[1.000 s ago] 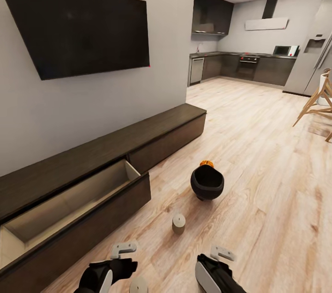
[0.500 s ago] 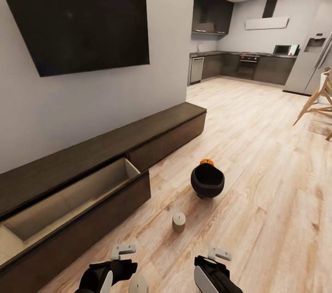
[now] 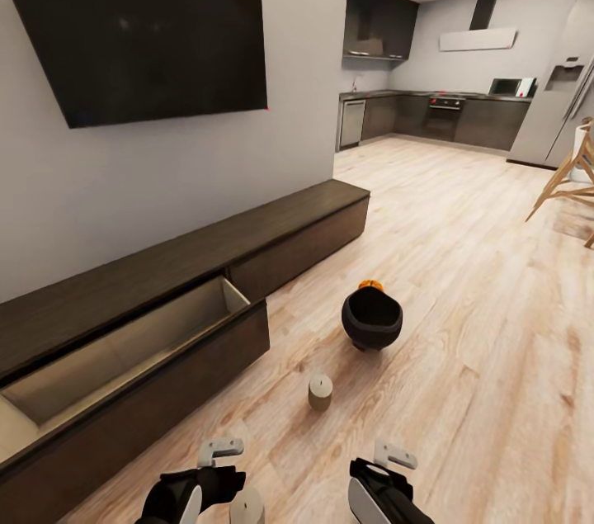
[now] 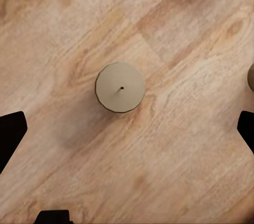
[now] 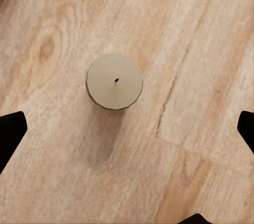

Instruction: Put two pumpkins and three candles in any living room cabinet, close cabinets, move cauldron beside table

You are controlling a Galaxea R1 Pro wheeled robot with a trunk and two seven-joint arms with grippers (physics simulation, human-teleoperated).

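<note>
Beige unlabelled candle [image 3: 320, 391] stands between cauldron [image 3: 372, 319] and open cabinet [image 3: 124, 359].

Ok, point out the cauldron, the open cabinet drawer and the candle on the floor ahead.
cauldron [image 3: 372, 324], head view, on its black belly.
open cabinet drawer [image 3: 136, 340], head view, on its pale inner wall.
candle [image 3: 320, 392], head view, on its side.

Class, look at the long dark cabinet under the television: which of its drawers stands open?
The near drawer is open: it is pulled out from the cabinet, showing its pale inside. The far drawer front, toward the kitchen, sits flush and shut.
</note>
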